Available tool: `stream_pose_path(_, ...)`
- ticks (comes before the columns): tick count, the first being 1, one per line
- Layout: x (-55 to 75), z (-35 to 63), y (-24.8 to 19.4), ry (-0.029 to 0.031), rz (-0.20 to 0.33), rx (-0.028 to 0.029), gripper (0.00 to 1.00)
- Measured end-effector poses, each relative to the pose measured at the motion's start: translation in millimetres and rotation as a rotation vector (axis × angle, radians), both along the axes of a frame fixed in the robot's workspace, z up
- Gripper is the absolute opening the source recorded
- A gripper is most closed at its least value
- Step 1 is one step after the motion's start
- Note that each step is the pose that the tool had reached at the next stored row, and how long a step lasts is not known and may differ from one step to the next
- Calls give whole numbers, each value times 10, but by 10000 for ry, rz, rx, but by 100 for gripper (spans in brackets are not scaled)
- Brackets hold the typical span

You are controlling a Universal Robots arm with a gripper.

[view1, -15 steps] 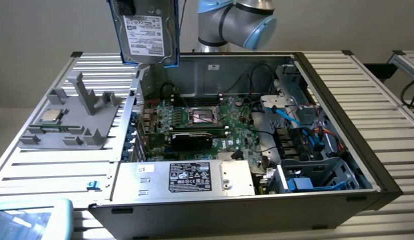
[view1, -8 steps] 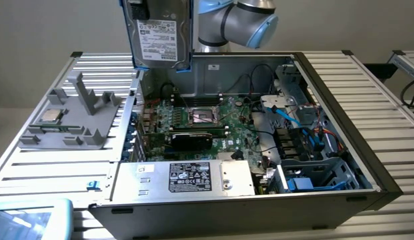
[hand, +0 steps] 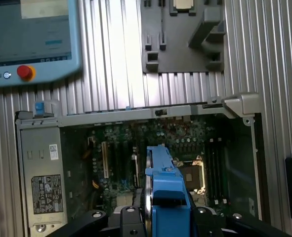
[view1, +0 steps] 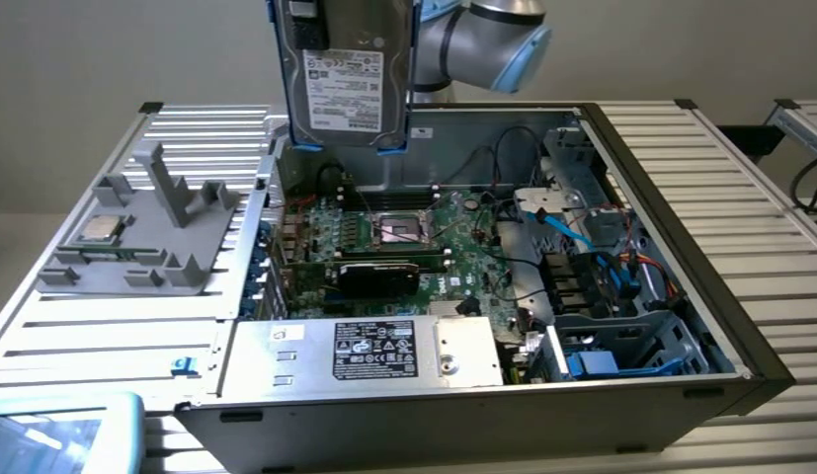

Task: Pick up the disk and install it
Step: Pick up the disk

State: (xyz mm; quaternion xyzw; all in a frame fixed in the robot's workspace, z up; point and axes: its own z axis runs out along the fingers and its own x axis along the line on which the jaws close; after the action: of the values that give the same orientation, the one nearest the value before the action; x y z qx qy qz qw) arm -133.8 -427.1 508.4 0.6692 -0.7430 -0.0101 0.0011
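Observation:
The disk hangs upright over the back of the open computer case. It is a silver-grey drive with a white label, framed by a blue carrier. In the wrist view the carrier's blue edge runs out from between the black fingers. My gripper is shut on the disk and holds it above the motherboard, near the processor socket. The disk touches nothing in the case.
A silver power supply with a black-and-white sticker lies at the case's front. The drive cage and blue cables fill the exterior view's right. A grey fixture holding a small processor chip stands outside at the exterior view's left. A teach pendant lies nearby.

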Motion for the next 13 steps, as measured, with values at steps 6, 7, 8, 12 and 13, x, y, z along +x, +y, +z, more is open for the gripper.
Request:
stream_pose_path(6, 233, 0, -89, 0, 1, 0, 37)
stream_pose_path(7, 272, 1, -106, 1, 0, -1, 37)
stream_pose_path(8, 313, 0, -123, 0, 0, 0, 37)
stream_pose_path(12, 448, 0, -213, 1, 1, -1, 37)
stream_pose_path(13, 472, 0, -241, 2, 1, 0, 37)
